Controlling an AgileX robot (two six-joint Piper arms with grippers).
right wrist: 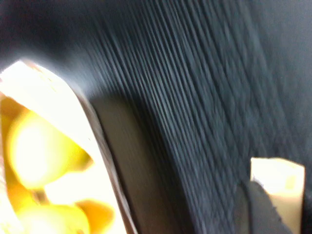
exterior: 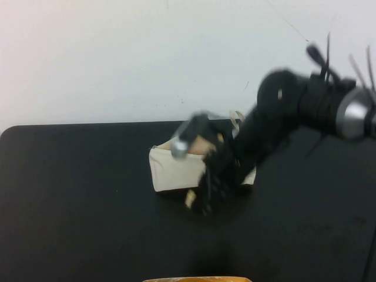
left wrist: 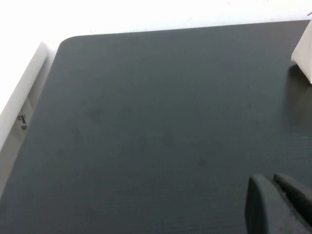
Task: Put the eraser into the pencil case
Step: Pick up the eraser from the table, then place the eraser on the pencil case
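Note:
The cream-white pencil case lies near the middle of the black table. My right arm reaches over it, blurred. My right gripper hangs just in front of the pouch's near side, shut on the small pale yellow-cream eraser. In the right wrist view the eraser sits against a dark finger above the table, with the rim of another container and the round yellow things in it off to one side. My left gripper is shut and empty above bare table; a corner of the pouch shows far from it.
A white wall stands behind the table's far edge. A tan object pokes in at the table's front edge. The table's rounded far left corner shows in the left wrist view.

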